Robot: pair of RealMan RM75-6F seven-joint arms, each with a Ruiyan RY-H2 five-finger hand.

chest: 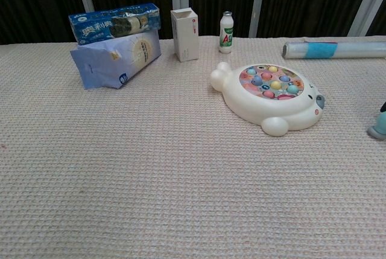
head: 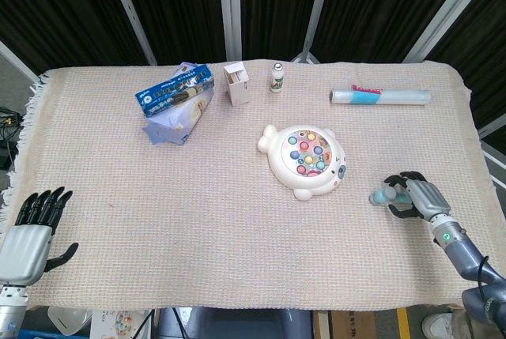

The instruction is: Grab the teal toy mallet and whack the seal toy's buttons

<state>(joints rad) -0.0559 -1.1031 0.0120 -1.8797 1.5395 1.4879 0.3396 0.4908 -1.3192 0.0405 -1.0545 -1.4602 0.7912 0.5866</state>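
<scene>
The white seal toy [head: 307, 159] with coloured buttons lies right of the table's middle; the chest view shows it too [chest: 271, 97]. The teal toy mallet [head: 383, 196] lies on the cloth to its right, only its head end showing. My right hand [head: 413, 197] lies over the mallet's handle, fingers and thumb curled around it. In the chest view the mallet's head [chest: 379, 128] peeks in at the right edge. My left hand [head: 32, 228] hovers at the table's near left corner, fingers spread, holding nothing.
At the back stand a blue snack pack on a pale bag [head: 175, 102], a small white carton [head: 236, 84] and a little bottle [head: 277, 77]. A rolled sheet [head: 380, 96] lies at the back right. The woven cloth [head: 198, 220] covers the table.
</scene>
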